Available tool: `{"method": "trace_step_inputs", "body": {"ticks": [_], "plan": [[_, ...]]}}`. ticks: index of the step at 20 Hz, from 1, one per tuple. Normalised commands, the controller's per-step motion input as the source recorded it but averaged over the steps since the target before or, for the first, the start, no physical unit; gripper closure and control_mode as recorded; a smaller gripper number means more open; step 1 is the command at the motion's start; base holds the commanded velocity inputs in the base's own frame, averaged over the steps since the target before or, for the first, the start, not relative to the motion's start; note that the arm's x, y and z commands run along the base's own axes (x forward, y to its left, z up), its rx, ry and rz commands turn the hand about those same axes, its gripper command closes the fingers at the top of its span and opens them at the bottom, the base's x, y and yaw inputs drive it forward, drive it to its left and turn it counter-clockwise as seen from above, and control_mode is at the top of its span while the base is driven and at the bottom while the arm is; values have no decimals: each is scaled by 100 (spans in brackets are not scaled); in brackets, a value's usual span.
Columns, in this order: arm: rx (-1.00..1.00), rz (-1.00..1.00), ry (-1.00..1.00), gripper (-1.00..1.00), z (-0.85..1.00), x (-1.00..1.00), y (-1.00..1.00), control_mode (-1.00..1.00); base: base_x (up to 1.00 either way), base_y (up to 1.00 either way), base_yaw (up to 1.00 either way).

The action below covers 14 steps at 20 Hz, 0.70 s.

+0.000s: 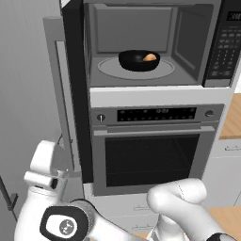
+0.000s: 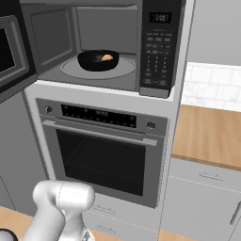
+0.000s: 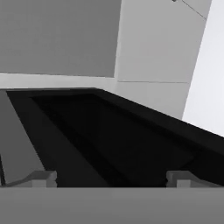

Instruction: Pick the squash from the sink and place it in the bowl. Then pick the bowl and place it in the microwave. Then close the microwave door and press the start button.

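Tool [image 3: 112, 178] spread wide, holding nothing, close against the dark door [image 3: 109, 140]. Squash [image 1: 149, 57] in bowl [image 1: 139, 60], already inside microwave [image 1: 188, 42]. Risk: glancing push off the door's edge, leaving it ajar and blocking the start button.

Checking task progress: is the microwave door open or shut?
Open. The microwave door stands swung out to the left, leaving the bowl with the squash exposed inside.
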Motion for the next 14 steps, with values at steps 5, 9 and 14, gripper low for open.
{"method": "trace_step_inputs", "body": {"ticks": [5,9,14], "plan": [[18,-4,5,-100,50,0,-70,-100,0,0,0],[16,0,10,-100,52,0,-81,-100,0,0,0],[10,0,11,-100,50,7,-86,-100,0,0,0]]}}
